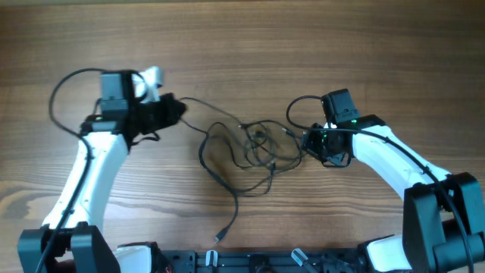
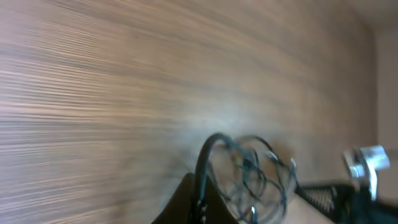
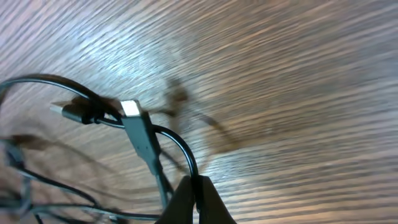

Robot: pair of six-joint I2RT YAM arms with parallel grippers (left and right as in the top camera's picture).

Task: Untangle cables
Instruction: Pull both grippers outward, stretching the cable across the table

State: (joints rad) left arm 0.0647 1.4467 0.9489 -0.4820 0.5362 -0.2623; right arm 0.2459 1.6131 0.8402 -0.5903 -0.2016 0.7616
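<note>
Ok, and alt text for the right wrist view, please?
The right gripper is shut on a thin black cable that curves up and left from it over a wood-grain table. Two plugs with silvery tips sit to the upper left of the pinch, and more tangled cables blur at the lower left.

1. Overhead, the light is even and diffuse. The table (image 1: 318,45) shows no hard glare, and the cables (image 1: 250,148) between the left claw (image 1: 176,112) and the right claw (image 1: 309,142) cast only faint, soft shadows.
2. The left wrist view is blurred throughout. Wood grain smears into streaks, and the loop above the claw has soft edges under a pale sheen.
3. In the right wrist view, glare whitens the wood up and left of the claw. The plug (image 3: 132,109) above it is sharp and bright, and its shadow is dark. Strands far to the left are out of focus.
</note>
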